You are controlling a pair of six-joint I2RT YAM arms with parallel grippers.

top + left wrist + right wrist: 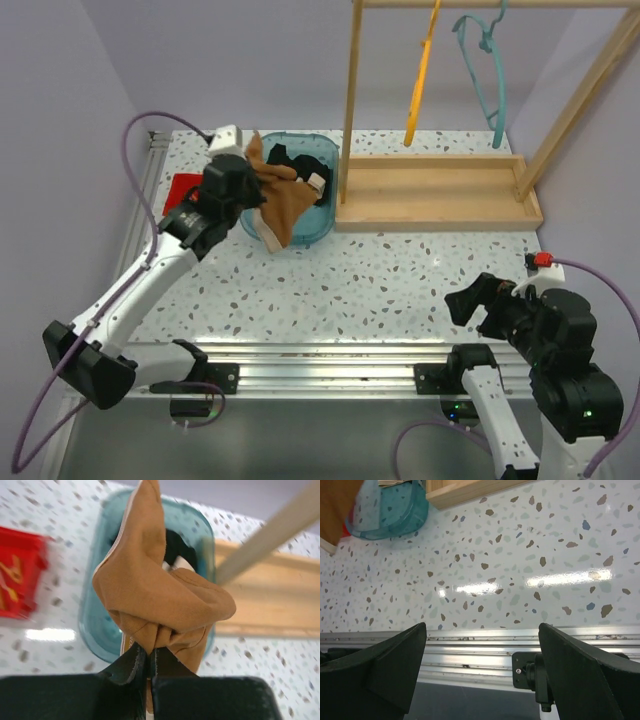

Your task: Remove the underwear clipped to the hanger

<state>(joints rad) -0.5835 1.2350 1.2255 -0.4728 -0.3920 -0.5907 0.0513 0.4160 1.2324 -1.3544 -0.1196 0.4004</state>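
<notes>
My left gripper [250, 185] is shut on the rust-brown underwear [283, 205] and holds it over the near left rim of the teal bin [322, 225]. In the left wrist view the brown cloth [160, 600] bunches between the closed fingertips [131, 662], hanging above the bin [95, 630]. The black underwear with pale lining [300, 165] lies inside the bin. An orange hanger [420, 80] and a teal hanger [490, 75] hang bare on the wooden rack. My right gripper [470, 305] is open and empty, raised near the table's front right edge.
The wooden rack's base tray [430, 190] sits right of the bin, with an upright post [350, 100] beside it. A red tray [180, 190] lies left of the bin. An aluminium rail [480, 650] runs along the front edge.
</notes>
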